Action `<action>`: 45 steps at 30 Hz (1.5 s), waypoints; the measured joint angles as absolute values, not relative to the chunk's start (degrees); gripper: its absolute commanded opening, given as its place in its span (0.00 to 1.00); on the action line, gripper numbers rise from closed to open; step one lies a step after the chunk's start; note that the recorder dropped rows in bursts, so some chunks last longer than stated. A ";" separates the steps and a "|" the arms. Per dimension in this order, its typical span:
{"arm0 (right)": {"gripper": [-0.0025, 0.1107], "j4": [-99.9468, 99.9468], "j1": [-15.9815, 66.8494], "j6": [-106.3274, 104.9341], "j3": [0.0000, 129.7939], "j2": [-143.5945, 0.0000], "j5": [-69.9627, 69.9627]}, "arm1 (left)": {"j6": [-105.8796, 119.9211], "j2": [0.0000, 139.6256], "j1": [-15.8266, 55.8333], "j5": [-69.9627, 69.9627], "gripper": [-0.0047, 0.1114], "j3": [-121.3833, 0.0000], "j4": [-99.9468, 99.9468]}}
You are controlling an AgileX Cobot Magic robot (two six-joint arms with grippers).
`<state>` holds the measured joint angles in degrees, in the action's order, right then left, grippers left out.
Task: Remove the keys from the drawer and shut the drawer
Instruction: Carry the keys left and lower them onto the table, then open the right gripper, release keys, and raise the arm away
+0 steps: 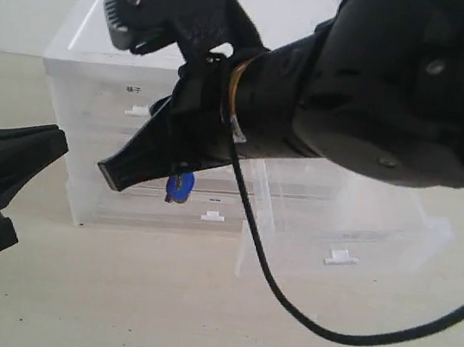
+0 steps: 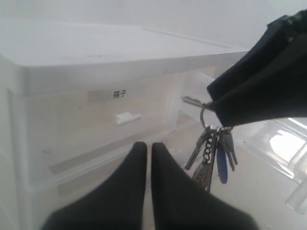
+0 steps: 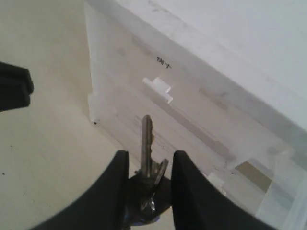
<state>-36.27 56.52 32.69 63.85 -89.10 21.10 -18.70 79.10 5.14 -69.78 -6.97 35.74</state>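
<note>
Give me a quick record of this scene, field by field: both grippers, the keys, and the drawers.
right gripper: shut on the keys, held up in front of the drawer cabinet
keys: hanging in a bunch below the gripper, blue fob among them
left gripper: shut, holding nothing, pointed at the cabinet front
open drawer: pulled out on the cabinet's right, not yet closed
labelled drawer: upper left, closed

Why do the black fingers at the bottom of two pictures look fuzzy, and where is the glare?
Left wrist view: the left fingers sit close to the lens and blur, the keys look sharper, and glare whitens the open drawer. Right wrist view: the right fingers blur too. Exterior view: the right arm looms large and soft.
</note>
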 measured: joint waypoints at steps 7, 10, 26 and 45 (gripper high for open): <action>0.02 -44.92 56.52 38.24 63.85 -97.40 20.79 | -18.70 79.10 5.14 -69.78 0.08 -6.97 35.60; 0.02 -47.70 56.52 39.66 63.85 -98.13 20.79 | -18.70 79.10 5.14 -69.78 0.08 -6.97 35.60; 0.47 -51.90 56.52 41.13 64.43 -98.21 21.25 | -18.70 79.10 5.14 -69.78 0.08 -6.97 35.60; 0.02 -67.61 54.66 44.72 64.43 -77.51 35.02 | -23.45 79.10 11.17 -69.78 0.08 -15.54 66.99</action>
<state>-67.61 54.66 44.72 64.43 -77.51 35.02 -23.45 79.10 11.17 -69.78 -15.54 66.99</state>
